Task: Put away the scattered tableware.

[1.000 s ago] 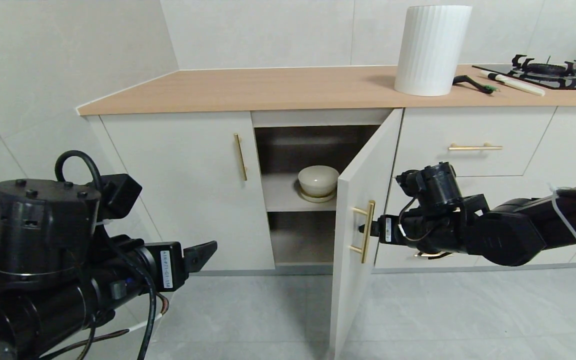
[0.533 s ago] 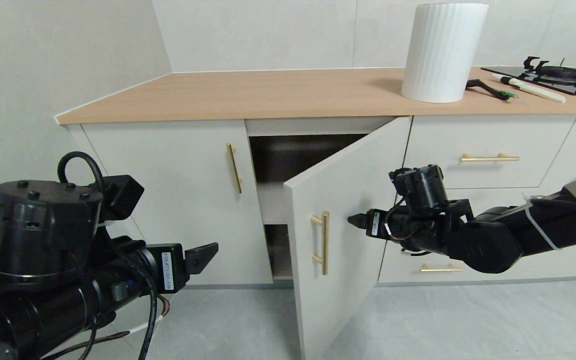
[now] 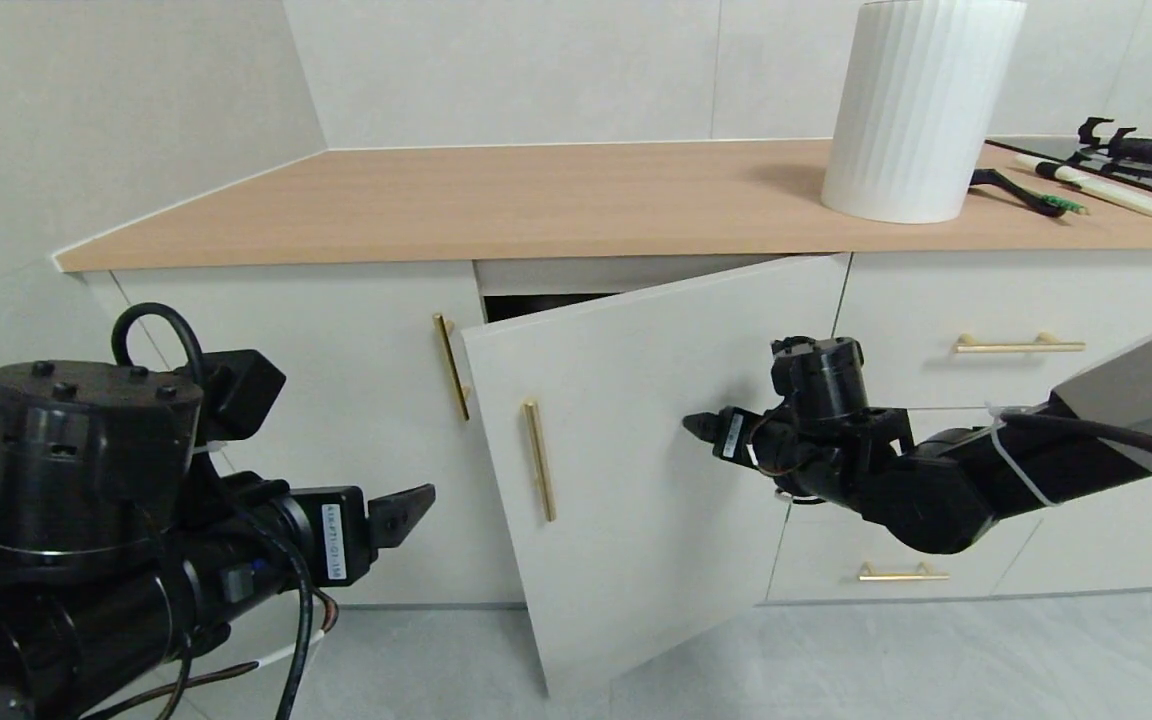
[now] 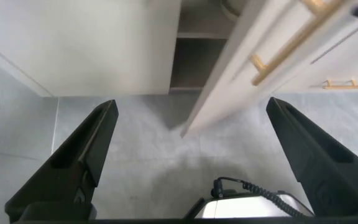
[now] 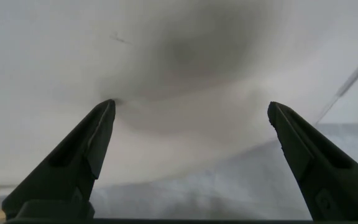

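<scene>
Wooden countertop (image 3: pixel 536 200) has a tall white ribbed canister (image 3: pixel 921 110), a black-handled tool (image 3: pixel 1021 190), a white utensil (image 3: pixel 1111 192) and a gas hob (image 3: pixel 1151 155).

White cabinet door (image 3: pixel 626 480) slightly ajar

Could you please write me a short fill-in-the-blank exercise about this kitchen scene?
The white cabinet door with the vertical ____ bar handle stands ajar.
The right gripper sits close against that ____'s face.
The tall white ribbed cylinder stands on the ____ countertop.
The left gripper hangs above the grey tiled floor, jaws ____.
Missing: gold; door; wooden; open.
</scene>
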